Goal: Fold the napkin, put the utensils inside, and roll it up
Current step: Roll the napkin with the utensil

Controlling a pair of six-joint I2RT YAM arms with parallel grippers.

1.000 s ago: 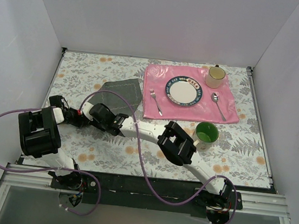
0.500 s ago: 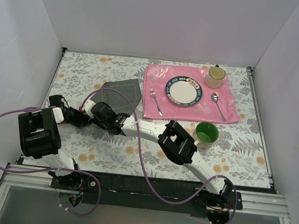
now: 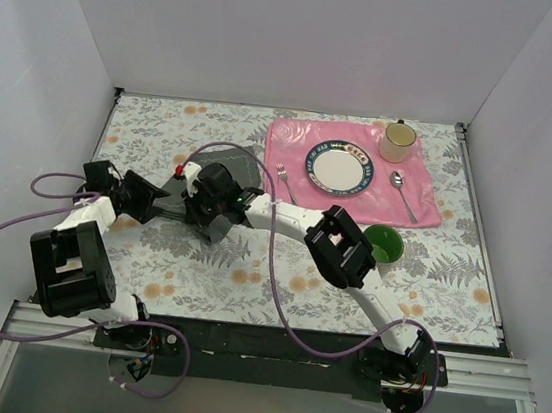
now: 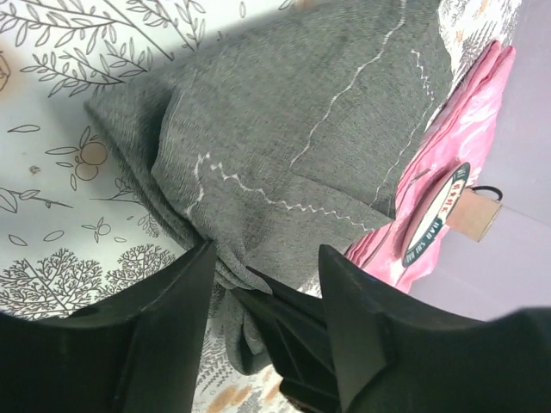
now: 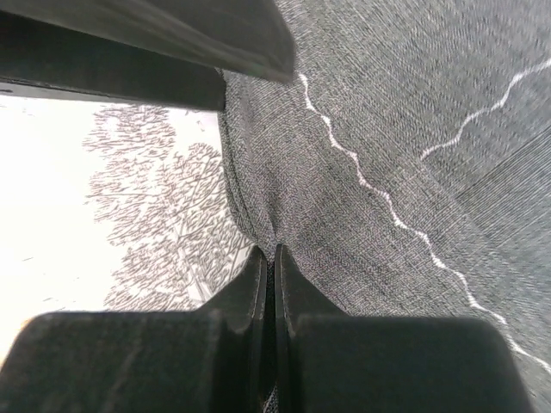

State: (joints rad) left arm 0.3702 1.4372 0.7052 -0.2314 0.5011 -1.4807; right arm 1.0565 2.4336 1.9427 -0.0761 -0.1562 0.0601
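your left gripper [image 4: 269,258] is at the left of the floral table [image 3: 449,278], its jaws standing apart and clamped on nothing. they straddle a bunched near edge of the napkin [image 4: 301,129]. the grey cloth lies creased on the table just left of the pink placemat [image 3: 417,209], its far edge right beside or touching the mat's left side; you cannot tell which. its pale zigzag stitching faces up.

your right gripper [image 5: 267,288] reaches in from the right and meets the left one over the cloth. its fingers are pressed together on a pinched fold of the napkin, and one black finger shows in the gap between the left jaws.

further right, on the placemat, lie a fork [image 3: 282,175], a plate [image 3: 338,166] and a spoon [image 3: 402,192], with a cream cup [image 3: 398,141] at the far corner. a green mug [image 3: 384,245] stands on the table just near of the mat, partly behind the right arm.
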